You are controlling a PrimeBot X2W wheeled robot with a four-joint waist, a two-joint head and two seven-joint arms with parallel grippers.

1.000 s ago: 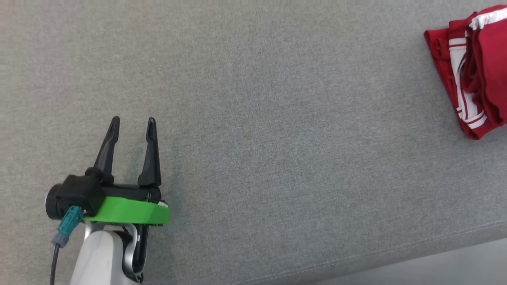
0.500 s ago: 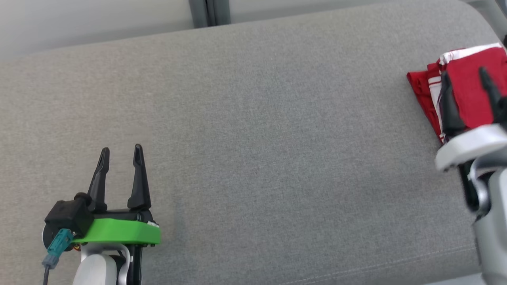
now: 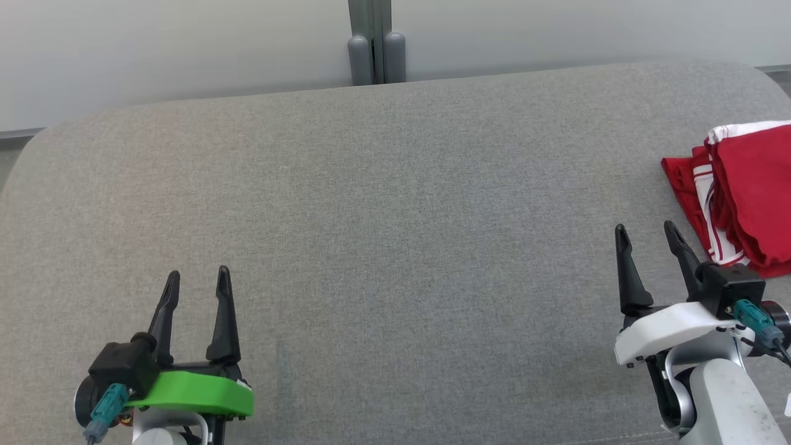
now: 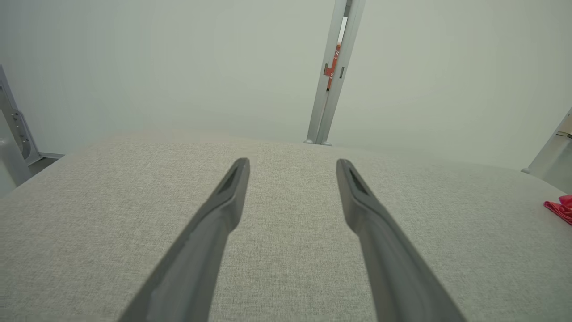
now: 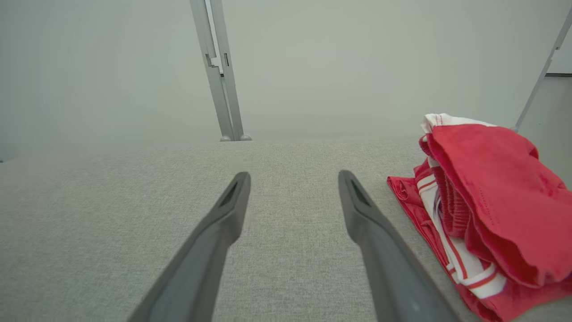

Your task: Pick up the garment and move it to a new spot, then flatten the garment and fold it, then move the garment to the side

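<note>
the garment (image 3: pixel 744 204) is seen just right of the right gripper (image 3: pixel 646 233), jaws spread and empty; the left gripper (image 3: pixel 198 278), likewise spread, is well apart.

You get hardly anything to read here. Through the slot in the grey post (image 4: pixel 324 112) a red sign (image 4: pixel 333 67) shows white characters, but they are too small and cut off to make out.
</note>
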